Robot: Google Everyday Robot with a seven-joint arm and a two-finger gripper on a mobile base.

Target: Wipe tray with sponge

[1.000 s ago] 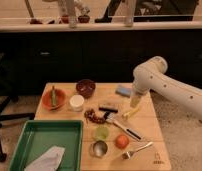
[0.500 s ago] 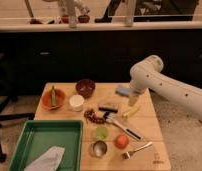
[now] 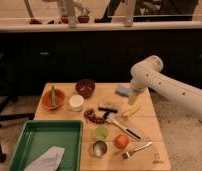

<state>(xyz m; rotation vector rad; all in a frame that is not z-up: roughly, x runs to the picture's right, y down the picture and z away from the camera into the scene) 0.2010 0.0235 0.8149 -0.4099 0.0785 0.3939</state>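
The green tray (image 3: 24, 135) lies at the front left of the wooden table, with a crumpled white cloth (image 3: 47, 159) inside it. The blue sponge (image 3: 122, 90) lies at the back right of the table. My gripper (image 3: 132, 98) points down from the white arm (image 3: 166, 90), just right of the sponge and close above the table. It is far from the tray.
On the table (image 3: 149, 125) are an orange plate with a green item (image 3: 53, 99), a dark red bowl (image 3: 85, 87), a white cup (image 3: 76, 103), a yellow item (image 3: 131, 111), a spatula (image 3: 122, 126), a green cup (image 3: 101, 132), a metal cup (image 3: 99, 148), an orange fruit (image 3: 121, 141) and a fork (image 3: 137, 149).
The arm has barely moved, and the gripper is no closer to the blue sponge. Nothing on the table has moved.
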